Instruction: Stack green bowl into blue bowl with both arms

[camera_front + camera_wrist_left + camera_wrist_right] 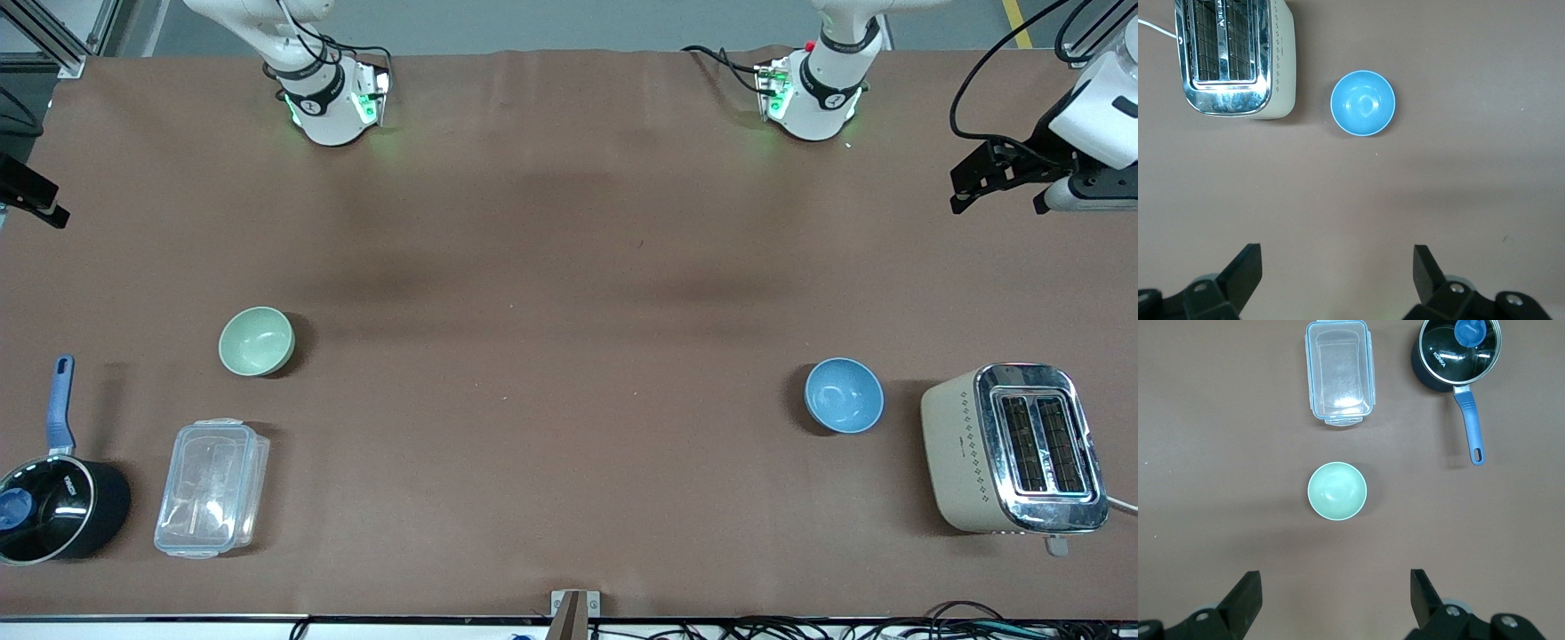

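Green bowl and blue bowl sit apart; both grippers' fingers spread, empty.

green bowl toward right arm's end, lidded container and saucepan nearer the camera; blue bowl beside toaster at left arm's end

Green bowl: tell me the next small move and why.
Probably lower the open right claw onto the green bowl to grip its rim. It sits untouched toward the right arm's end, well apart from the blue bowl, with the left claw open above the table.
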Robot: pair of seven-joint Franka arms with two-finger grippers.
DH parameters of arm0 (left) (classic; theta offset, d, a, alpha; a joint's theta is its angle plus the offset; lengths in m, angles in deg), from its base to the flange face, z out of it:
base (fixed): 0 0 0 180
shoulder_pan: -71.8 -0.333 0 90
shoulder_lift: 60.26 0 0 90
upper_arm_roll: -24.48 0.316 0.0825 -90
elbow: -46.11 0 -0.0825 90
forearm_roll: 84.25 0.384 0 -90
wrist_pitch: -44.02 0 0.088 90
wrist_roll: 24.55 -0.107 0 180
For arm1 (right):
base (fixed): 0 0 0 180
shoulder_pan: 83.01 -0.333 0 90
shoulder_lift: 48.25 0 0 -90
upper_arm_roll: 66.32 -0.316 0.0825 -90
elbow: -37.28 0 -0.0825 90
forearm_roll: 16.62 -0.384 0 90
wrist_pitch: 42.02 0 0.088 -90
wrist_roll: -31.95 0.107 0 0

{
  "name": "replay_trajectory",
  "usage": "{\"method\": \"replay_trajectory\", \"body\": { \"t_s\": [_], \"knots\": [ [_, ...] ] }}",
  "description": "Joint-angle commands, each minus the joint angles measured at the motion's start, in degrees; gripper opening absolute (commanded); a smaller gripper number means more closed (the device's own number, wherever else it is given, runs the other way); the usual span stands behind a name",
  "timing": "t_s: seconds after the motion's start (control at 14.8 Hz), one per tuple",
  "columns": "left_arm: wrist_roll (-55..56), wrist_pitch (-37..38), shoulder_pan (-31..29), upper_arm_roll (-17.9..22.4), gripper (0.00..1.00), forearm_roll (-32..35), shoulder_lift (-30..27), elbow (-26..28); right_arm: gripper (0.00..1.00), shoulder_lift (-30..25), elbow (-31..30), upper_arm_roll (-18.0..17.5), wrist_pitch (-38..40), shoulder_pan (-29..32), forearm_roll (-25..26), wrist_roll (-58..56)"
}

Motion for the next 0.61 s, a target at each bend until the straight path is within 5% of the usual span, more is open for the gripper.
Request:
{"method": "replay_trajectory", "body": {
  "t_s": [0.0, 0.54],
  "knots": [
    [-0.58, 1.40, -0.39, -0.12, 1.00, -0.27, 1.55, -1.84, 0.98, -0.74, -1.77, -0.80, -0.59, 1.55, -0.88, 0.52],
    [-1.02, 0.10, -0.74, 0.41, 1.00, 1.30, 12.18, -5.54, 0.96, -0.82, -2.13, -0.80, -1.90, 1.90, -1.23, 0.69]
  ]
}}
